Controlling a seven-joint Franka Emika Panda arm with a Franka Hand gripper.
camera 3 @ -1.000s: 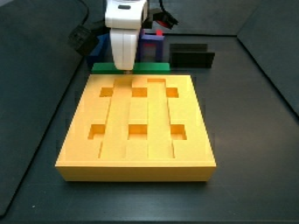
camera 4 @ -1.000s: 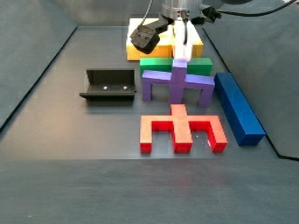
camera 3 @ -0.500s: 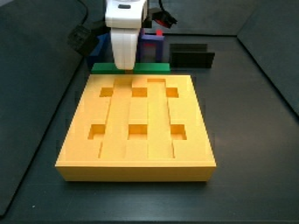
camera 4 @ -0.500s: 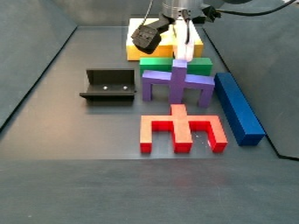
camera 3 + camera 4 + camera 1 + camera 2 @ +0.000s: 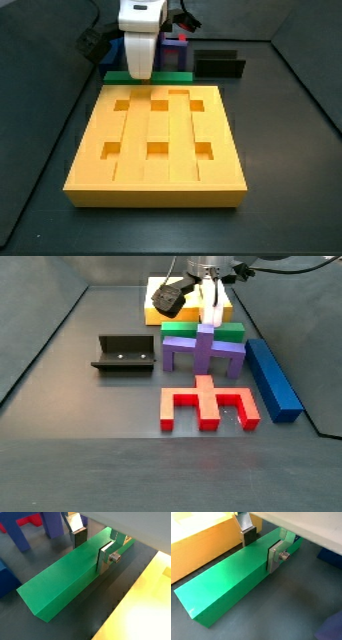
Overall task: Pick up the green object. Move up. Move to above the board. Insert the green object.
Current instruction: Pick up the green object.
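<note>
The green object (image 5: pixel 67 577) is a long green bar lying on the dark floor along the far edge of the board (image 5: pixel 154 135), a large yellow-orange block with six square holes. The bar also shows in a wrist view (image 5: pixel 231 582) and in both side views (image 5: pixel 115 76) (image 5: pixel 181 329). My gripper (image 5: pixel 92 552) straddles the bar near its middle, with a silver finger plate against each long side. It looks shut on the bar, which rests on the floor. The gripper also shows in the other views (image 5: pixel 262 551) (image 5: pixel 139 65) (image 5: pixel 211 316).
A purple piece (image 5: pixel 201 354) stands right beside the green bar, with a red piece (image 5: pixel 207 406) in front of it. A long blue bar (image 5: pixel 274 381) lies to their right. The fixture (image 5: pixel 123 353) stands to the left. Dark walls enclose the floor.
</note>
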